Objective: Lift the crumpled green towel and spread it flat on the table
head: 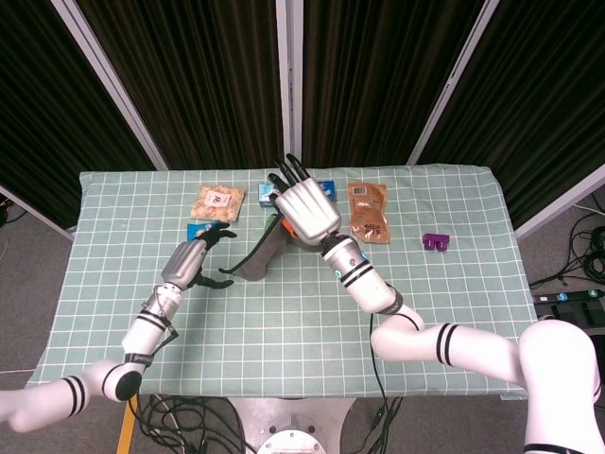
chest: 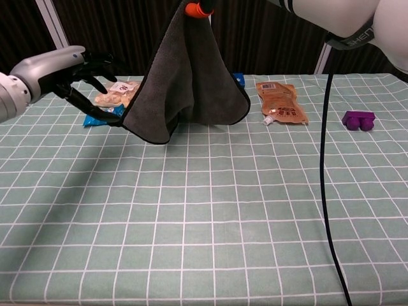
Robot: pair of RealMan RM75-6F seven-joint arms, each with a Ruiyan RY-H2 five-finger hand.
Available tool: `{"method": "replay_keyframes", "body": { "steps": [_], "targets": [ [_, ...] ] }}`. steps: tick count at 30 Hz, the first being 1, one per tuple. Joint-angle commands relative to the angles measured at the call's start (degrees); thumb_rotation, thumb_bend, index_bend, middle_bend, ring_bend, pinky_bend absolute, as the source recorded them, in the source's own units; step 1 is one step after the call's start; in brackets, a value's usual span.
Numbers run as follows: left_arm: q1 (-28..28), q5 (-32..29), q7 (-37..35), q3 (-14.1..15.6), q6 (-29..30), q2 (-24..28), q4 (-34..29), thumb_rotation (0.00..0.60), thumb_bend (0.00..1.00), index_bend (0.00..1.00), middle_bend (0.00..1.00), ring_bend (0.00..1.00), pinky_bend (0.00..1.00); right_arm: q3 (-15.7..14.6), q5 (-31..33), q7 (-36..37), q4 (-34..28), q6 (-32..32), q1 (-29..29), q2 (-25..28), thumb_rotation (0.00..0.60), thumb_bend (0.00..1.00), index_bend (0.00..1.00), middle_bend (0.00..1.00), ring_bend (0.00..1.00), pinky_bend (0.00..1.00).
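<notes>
Grey towel under raised right hand

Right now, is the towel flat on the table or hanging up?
Hanging. The right hand holds the towel up by its top, and it droops in folds. The left hand reaches toward its lower corner.

Towel: dark grey w/ black edging; orange cap on right thumb at its top. Tablecloth: pale green w/ white grid. Both hands, left hand & right hand: silver backs, black fingers. Pouch orange-brown, block purple, small packet blue. Curtains black.
</notes>
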Motion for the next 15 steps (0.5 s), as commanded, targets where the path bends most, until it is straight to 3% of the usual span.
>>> {"method": "replay_keyframes", "body": {
  "steps": [1,6,15],
  "targets": [
    [-1.1,-2.5,-0.8,-0.8,-2.5,-1.0,0.5,0.6,0.02,0.31,0.2,0.21,0.29,-0.2,0.0,0.5,-0.1,0.1,0.0,0.1,0.585,0.33,0.65,0.22,0.0,0.0],
    [-2.3,-3.8,-1.7,-0.9,-4.9,-2.5,2.5,0.6,0.1,0.46,0.2,0.21,0.29,-0.5,-0.3,1.0,0.3,0.5,0.2,0.1,0.599,0.33,0.64,0.22,0.0,0.0],
    [-3.6,-5.4,-4.4,-2.0,-6.6,-5.5,4.6,0.6,0.25,0.56,0.22,0.21,0.29,-1.4,-0.5,1.7,-0.1,1.1,-0.2,0.6,0.597,0.33,0.65,0.22,0.0,0.0]
  ]
}}
